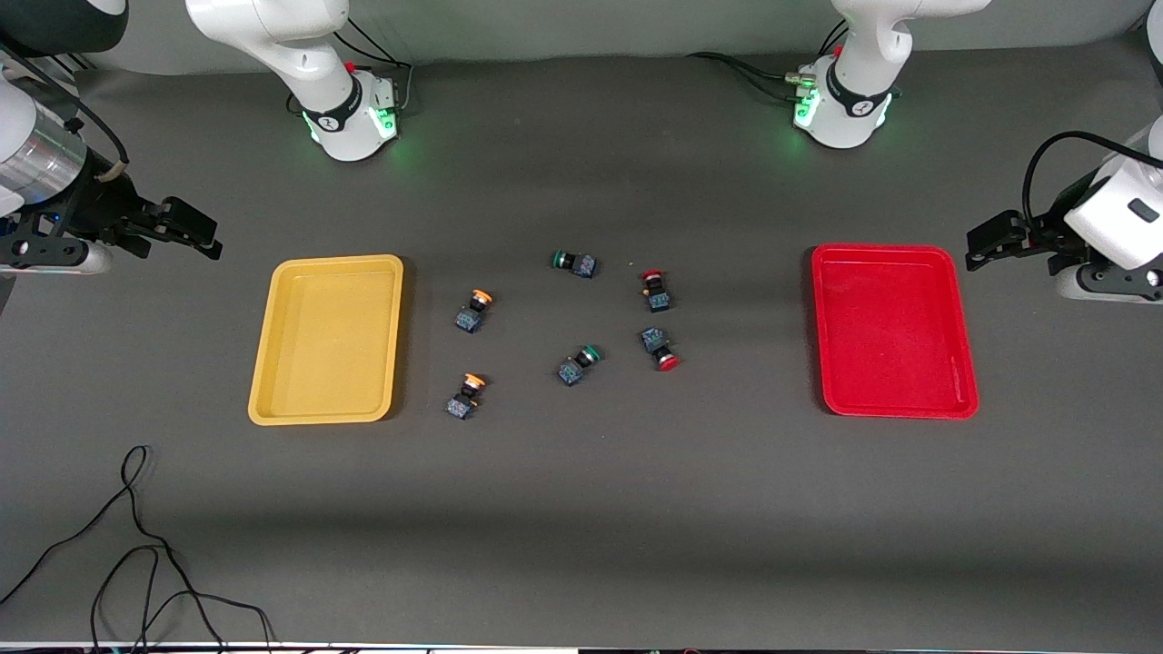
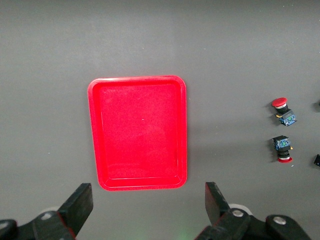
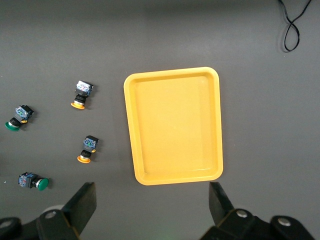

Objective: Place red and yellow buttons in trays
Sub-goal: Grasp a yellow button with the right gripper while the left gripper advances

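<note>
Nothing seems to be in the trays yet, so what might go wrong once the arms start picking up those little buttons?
1. Two green buttons lie beside the red buttons; a gripper might grab the wrong one.
2. The buttons are tiny and lie tilted, so one could slip or roll away.
3. The left gripper and right gripper both hang open out at the table's ends; reaching toward the middle together, the arms might bump.

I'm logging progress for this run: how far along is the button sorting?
Nothing is sorted yet. The yellow tray and red tray hold nothing. Both yellow buttons and both red buttons lie on the table between the trays. Nothing is in hand: the left gripper and right gripper wait open, up at the table's ends. All four placements remain.
</note>
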